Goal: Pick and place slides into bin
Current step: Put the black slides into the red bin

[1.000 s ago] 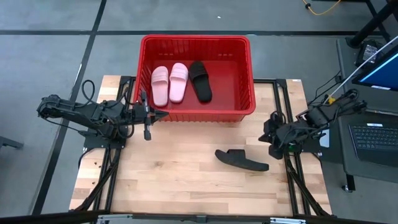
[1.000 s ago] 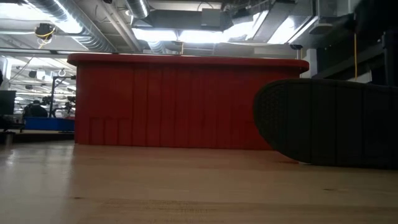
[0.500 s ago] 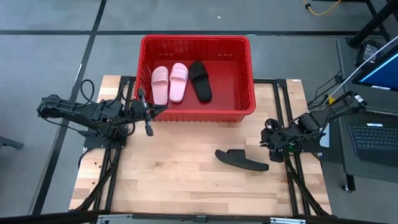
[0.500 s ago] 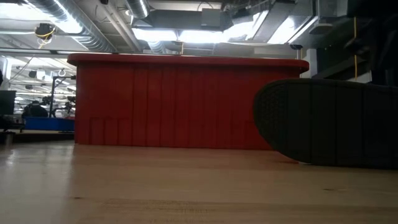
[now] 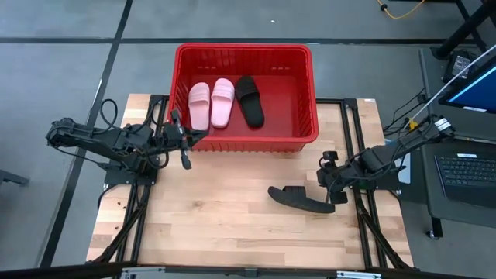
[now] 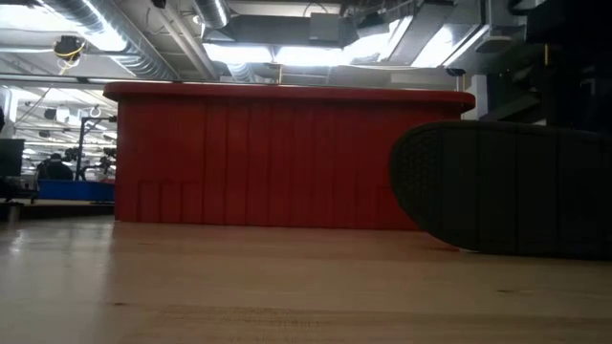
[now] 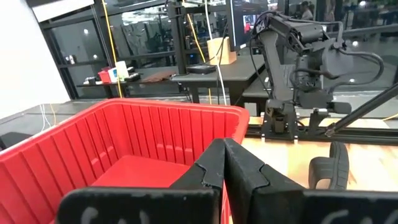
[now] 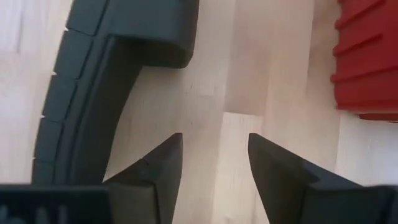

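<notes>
The red bin (image 5: 244, 97) stands at the table's far middle and holds two pale pink slides (image 5: 211, 103) and one black slide (image 5: 249, 100), lying flat side by side. The other black slide (image 5: 301, 199) stands on its long edge on the table, right of centre, its sole (image 6: 507, 191) facing the near edge. My right gripper (image 5: 322, 175) is open and empty, just right of this slide's end (image 8: 106, 81), low over the wood (image 8: 211, 155). My left gripper (image 5: 183, 144) is shut and empty by the bin's near left corner (image 7: 224, 162).
Bare wood lies left of and in front of the black slide (image 5: 209, 209). The bin's near right corner (image 8: 367, 62) is close beyond my right gripper. The bin's right part (image 5: 291, 101) holds nothing. A laptop (image 5: 465, 174) sits off the table's right edge.
My right gripper has gone down toward the table top, closing on the black slide's right end, still open. The slide has not moved.
</notes>
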Available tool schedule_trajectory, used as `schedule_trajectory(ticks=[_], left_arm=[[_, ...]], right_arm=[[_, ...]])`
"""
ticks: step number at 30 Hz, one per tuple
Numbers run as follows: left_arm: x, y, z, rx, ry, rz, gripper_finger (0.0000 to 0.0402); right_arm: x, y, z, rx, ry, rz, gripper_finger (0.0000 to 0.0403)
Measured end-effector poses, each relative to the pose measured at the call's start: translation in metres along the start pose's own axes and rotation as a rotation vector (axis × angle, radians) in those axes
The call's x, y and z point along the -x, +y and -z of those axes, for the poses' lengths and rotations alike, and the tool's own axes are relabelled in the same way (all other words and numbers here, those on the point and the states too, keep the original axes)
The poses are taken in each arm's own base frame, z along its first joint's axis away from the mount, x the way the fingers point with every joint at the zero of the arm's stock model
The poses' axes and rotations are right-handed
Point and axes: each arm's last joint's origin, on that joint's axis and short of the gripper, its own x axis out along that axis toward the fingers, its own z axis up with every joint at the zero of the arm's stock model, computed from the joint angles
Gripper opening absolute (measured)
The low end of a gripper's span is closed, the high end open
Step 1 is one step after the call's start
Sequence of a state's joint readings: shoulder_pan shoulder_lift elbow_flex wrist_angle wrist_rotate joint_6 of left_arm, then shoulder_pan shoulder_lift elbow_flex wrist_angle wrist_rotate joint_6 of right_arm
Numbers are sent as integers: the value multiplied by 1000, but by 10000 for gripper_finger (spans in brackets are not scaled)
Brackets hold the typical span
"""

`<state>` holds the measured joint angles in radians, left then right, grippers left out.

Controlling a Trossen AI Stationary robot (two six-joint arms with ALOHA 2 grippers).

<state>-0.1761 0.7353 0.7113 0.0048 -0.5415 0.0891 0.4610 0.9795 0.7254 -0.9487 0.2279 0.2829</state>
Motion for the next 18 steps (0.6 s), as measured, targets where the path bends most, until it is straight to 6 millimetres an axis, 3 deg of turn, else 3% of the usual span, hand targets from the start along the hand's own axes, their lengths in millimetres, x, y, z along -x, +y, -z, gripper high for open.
schedule_trajectory(ticks=[7,18], left_arm=[[0,0,0,-1,0,0,3],[0,0,0,-2,0,0,2]], right_arm=[[-9,7,-19,25,-122,-18,174],[-36,11,-12,-5,-138,-13,167]])
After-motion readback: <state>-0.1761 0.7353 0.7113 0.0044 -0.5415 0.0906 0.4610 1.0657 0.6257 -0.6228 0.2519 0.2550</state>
